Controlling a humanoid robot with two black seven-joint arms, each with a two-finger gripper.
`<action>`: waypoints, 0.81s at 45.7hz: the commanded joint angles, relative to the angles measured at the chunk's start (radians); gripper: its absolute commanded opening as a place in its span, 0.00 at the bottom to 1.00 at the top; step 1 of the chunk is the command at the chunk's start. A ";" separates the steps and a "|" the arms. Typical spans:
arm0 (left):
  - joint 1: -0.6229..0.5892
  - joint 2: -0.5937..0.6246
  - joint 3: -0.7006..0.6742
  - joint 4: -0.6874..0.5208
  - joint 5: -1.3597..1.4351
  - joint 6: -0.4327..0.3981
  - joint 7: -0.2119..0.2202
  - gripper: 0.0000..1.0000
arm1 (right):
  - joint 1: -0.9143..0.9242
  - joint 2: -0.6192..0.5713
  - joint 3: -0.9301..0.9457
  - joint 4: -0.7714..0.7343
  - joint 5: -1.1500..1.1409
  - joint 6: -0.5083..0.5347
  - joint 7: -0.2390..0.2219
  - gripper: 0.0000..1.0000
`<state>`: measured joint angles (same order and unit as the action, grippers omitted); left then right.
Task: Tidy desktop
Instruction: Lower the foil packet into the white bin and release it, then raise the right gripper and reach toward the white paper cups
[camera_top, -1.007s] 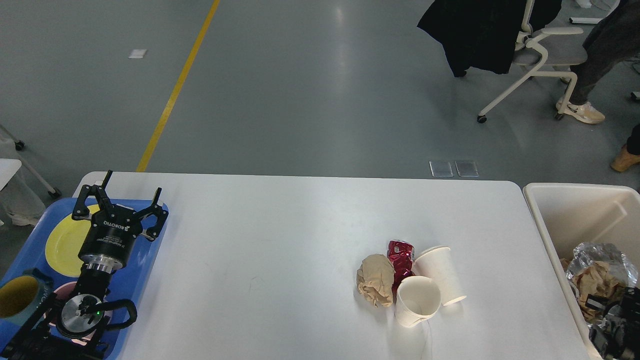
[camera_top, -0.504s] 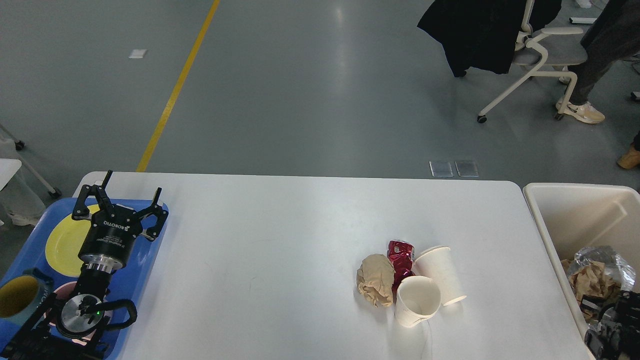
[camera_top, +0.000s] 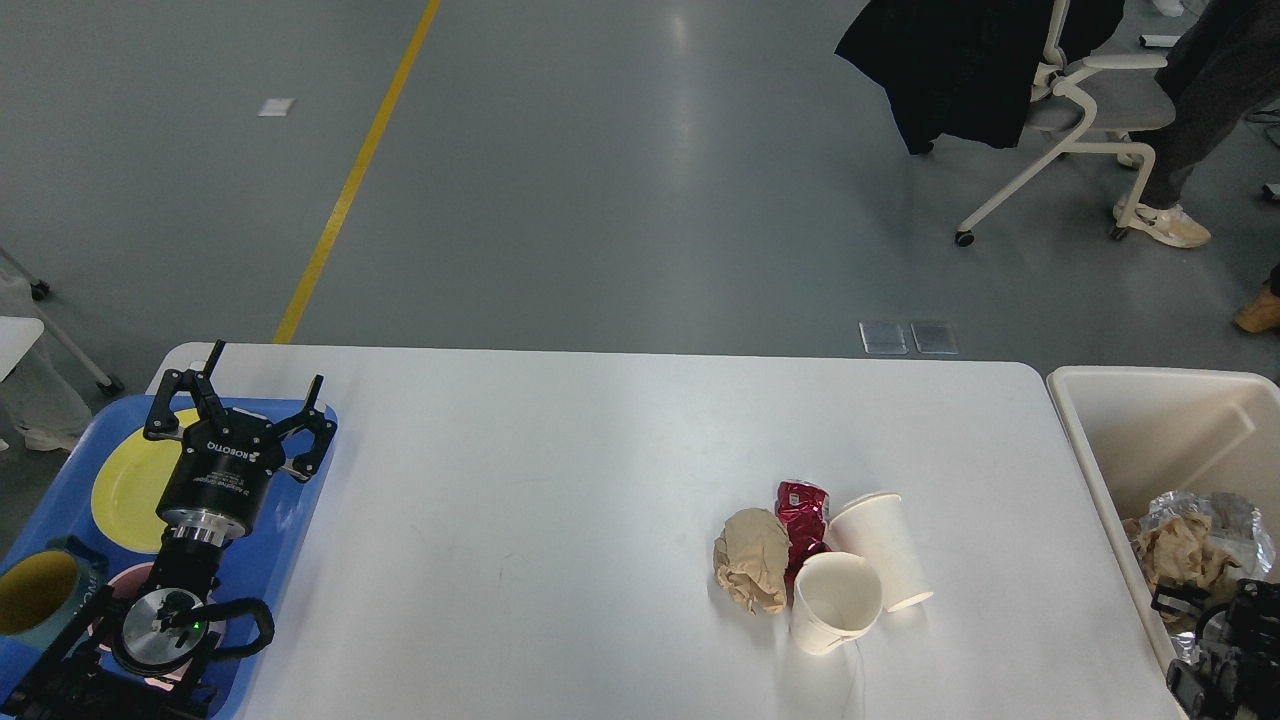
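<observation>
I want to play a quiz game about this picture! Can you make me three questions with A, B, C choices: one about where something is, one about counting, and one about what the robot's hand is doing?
1. Where is the yellow plate?
A. on the blue tray
B. in the bin
C. on the floor

2. How many white paper cups lie on the table?
A. one
B. two
C. four

3. What is the left gripper doing?
A. squeezing a cup
B. holding the plate
C. open, holding nothing

Answers:
1. A, the plate sits inside the tray's rim.
2. B, one cup lies nearer, another cup behind it.
3. C, its fingers are spread with only air between them.
</observation>
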<state>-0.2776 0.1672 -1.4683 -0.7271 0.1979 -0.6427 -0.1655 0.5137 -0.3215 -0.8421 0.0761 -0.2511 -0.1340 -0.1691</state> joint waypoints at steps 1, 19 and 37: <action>0.000 0.000 0.000 0.000 0.000 0.000 0.000 0.96 | 0.026 -0.039 0.001 0.011 -0.005 0.013 -0.001 1.00; 0.000 0.000 0.000 0.000 0.000 0.000 0.000 0.96 | 0.592 -0.309 -0.112 0.519 -0.207 0.342 -0.188 1.00; 0.000 0.000 0.000 0.000 0.000 0.000 0.001 0.96 | 1.448 -0.082 -0.460 1.152 -0.180 0.711 -0.279 1.00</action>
<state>-0.2778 0.1672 -1.4680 -0.7271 0.1979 -0.6427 -0.1641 1.7791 -0.4608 -1.2989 1.0941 -0.4664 0.4422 -0.4515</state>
